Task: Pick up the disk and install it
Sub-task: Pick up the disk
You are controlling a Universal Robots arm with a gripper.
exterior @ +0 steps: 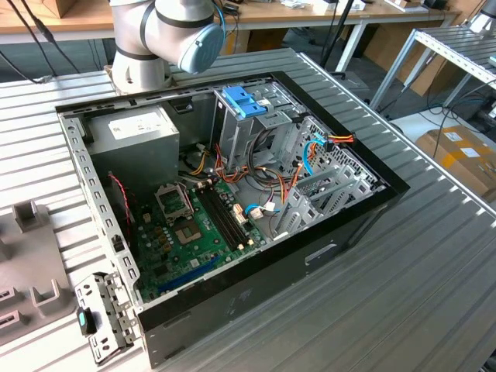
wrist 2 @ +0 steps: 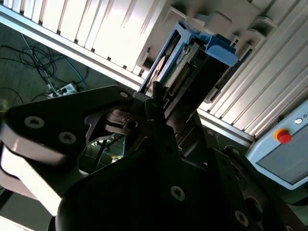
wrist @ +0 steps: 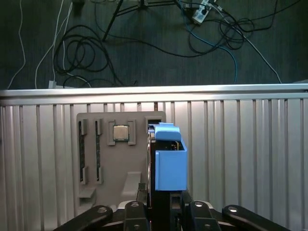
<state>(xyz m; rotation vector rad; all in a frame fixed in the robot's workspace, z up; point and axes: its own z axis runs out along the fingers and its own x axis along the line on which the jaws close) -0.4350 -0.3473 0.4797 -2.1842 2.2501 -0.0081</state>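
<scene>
Blue-capped disk [wrist 2: 175,63] pinched edge-on in my gripper [wrist: 164,199], upright over the tray [wrist: 103,161] slot, presumably to clear its walls straight.

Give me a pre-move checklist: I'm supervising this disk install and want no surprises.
1. Grip on the disk: ok. The gripper has its fingers shut on the disk's edge.
2. Disk free of the grey fixture tray: cannot tell.
3. Computer case open: ok. The inside is exposed in the exterior view.
4. Free bay in the drive cage with the blue top: cannot tell.
5. Path beside the cage: not ok. Loose cables lie close to it.
</scene>
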